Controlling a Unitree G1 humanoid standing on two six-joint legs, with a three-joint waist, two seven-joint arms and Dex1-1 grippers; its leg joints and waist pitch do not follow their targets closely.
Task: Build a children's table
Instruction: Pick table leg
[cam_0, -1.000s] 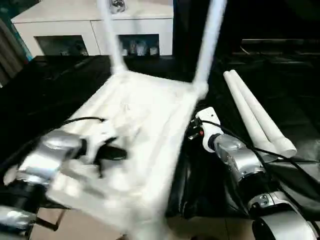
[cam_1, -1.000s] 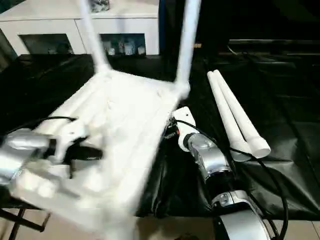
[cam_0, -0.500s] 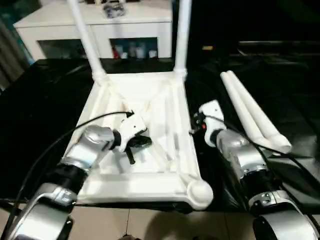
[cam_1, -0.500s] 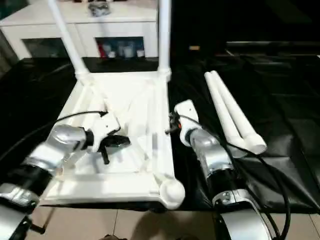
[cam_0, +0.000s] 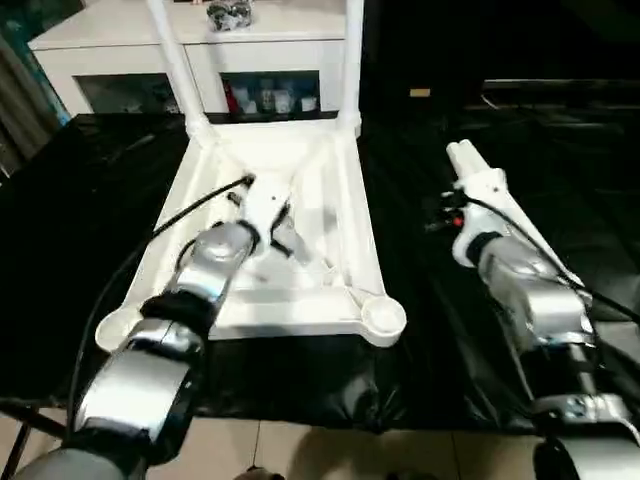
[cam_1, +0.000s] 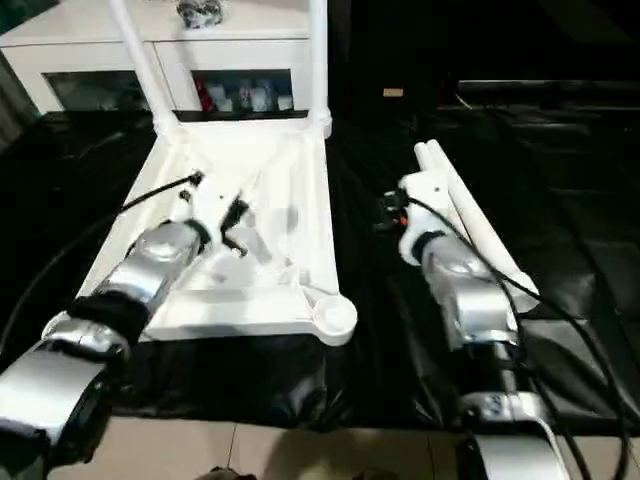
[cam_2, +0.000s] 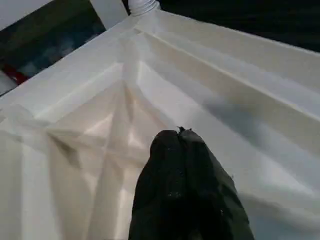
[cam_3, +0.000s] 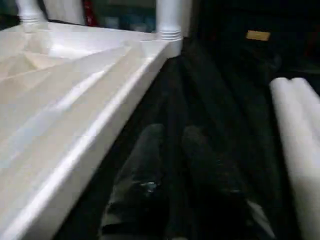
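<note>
The white tabletop (cam_0: 352, 235) lies upside down on the black cloth, ribbed underside up. Two white legs (cam_0: 350, 60) stand upright in its far corner sockets. The near right socket (cam_0: 383, 318) and the near left socket (cam_0: 110, 335) hold nothing. My left gripper (cam_2: 178, 132) is shut on nothing, its tips just over the ribs near the middle of the underside (cam_0: 282, 240). My right gripper (cam_3: 172, 137) is open, low over the cloth between the tabletop's right rim (cam_3: 100, 125) and two loose legs (cam_3: 300, 140). The loose legs (cam_0: 462, 157) lie side by side, partly behind my right forearm.
A white cabinet (cam_0: 120, 40) stands behind the work surface with small items on its top and shelves. Black cloth (cam_0: 90, 200) covers the surface around the tabletop. The surface's front edge runs well nearer me than the tabletop's near rim, with tan floor (cam_0: 300, 450) beyond it.
The tabletop, tilted and blurred a second ago, now lies flat. My left gripper has slid farther across the underside. My right gripper has pulled away from the right rim toward the loose legs.
</note>
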